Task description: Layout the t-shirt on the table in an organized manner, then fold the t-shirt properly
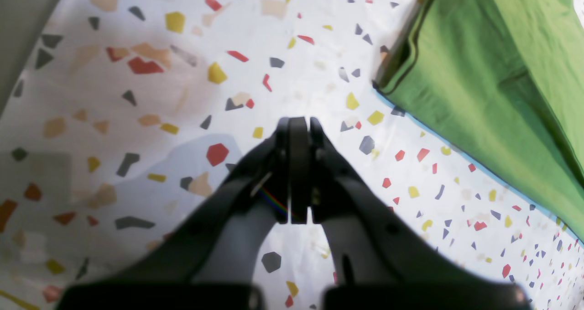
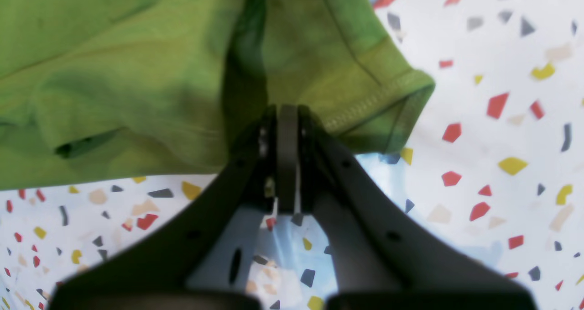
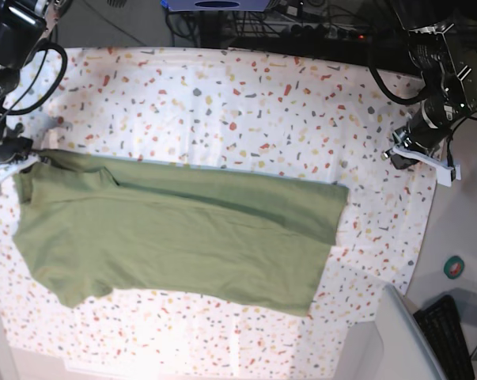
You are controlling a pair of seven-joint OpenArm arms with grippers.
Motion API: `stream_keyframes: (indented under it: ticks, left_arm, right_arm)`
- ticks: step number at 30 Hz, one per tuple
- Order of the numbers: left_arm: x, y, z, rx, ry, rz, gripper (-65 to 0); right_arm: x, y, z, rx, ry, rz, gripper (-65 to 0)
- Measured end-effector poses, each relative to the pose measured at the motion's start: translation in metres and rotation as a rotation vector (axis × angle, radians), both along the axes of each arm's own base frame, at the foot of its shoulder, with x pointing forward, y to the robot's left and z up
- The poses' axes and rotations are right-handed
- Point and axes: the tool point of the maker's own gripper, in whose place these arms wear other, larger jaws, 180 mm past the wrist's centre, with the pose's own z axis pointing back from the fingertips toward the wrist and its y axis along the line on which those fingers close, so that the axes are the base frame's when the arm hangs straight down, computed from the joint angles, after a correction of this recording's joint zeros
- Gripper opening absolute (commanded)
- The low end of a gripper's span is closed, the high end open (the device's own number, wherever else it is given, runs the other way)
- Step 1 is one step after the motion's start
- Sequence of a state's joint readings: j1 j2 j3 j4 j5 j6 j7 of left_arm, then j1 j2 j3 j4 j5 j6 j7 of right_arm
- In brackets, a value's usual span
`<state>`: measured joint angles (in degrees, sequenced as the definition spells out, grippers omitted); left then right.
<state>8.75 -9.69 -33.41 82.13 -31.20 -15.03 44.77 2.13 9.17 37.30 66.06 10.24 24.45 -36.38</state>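
T-shirt [image 3: 175, 237] lies flat mid-table [image 3: 246, 87], my R claw [image 2: 287, 118] pinching its sleeve hem, L claw [image 1: 299, 127] closed empty beside it; thin pinch may slip w/ a tug.

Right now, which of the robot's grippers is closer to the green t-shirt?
The right gripper: it is shut at the t-shirt's sleeve edge. The left gripper is shut over bare table, clear of the shirt.
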Motion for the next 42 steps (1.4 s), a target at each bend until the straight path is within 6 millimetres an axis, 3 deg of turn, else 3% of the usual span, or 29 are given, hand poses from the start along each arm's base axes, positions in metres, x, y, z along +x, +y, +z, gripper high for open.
stream_keyframes:
  ticks: [6, 14, 23, 32, 35, 38, 42]
  left_arm:
    - [0.000, 0.000, 0.000, 0.001, 0.000, 0.000, -65.0]
    - [0.000, 0.000, 0.000, 0.001, 0.001, -0.001, -65.0]
    - [0.000, 0.001, 0.000, 0.003, 0.001, -0.001, -65.0]
    - [0.000, 0.001, 0.000, 0.000, -0.001, 0.000, -65.0]
    - [0.000, 0.001, 0.000, 0.001, 0.000, 0.000, -65.0]
    - [0.000, 0.002, 0.001, 0.005, 0.001, -0.003, -63.4]
    - [-0.007, 0.011, 0.000, 0.029, 0.020, 0.000, -42.9]
  right_arm:
    - [0.005, 0.008, -0.002, 0.018, 0.002, 0.008, -65.0]
    - [0.044, 0.052, 0.005, 0.060, -0.043, 0.104, -65.0]
    - [0.084, 0.038, 0.006, 0.108, -0.057, 0.068, -65.0]
    - [0.115, 0.035, 0.030, 0.131, -0.175, 0.014, -65.0]
    - [0.109, 0.035, 0.028, 0.124, -0.156, 0.020, -65.0]
    - [0.085, 0.033, 0.021, 0.103, -0.090, 0.041, -65.0]
    - [0.054, 0.049, -0.002, 0.125, -0.001, 0.048, -65.0]
